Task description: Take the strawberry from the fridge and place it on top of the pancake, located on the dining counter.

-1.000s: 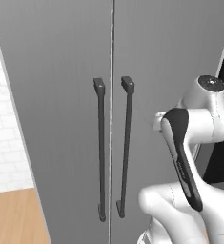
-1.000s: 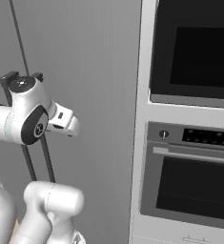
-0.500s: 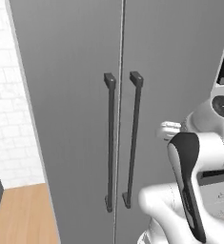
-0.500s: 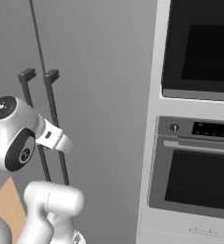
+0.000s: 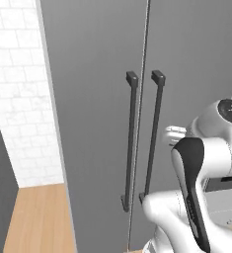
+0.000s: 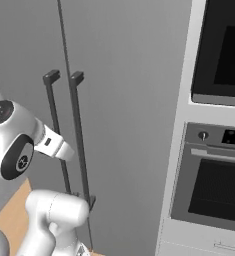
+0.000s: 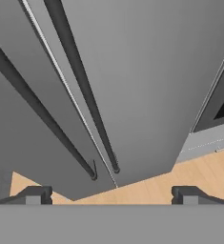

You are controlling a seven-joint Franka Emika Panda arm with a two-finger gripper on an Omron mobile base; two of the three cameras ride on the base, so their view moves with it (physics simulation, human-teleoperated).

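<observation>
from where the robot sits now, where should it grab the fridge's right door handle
Probably mid-bar on the right door handle, coming straight from the front: it's a long vertical bar standing off the shut fridge door, so the open end effector should straddle it sideways.

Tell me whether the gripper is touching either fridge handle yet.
Apart. In the hand view the gripper has its jaws wide open with nothing between them, and both dark bar handles of the fridge lie well beyond the fingertips.

The tall matte grey fridge [image 5: 97,99] stands shut, two dark vertical bar handles [image 5: 131,138] side by side.
</observation>
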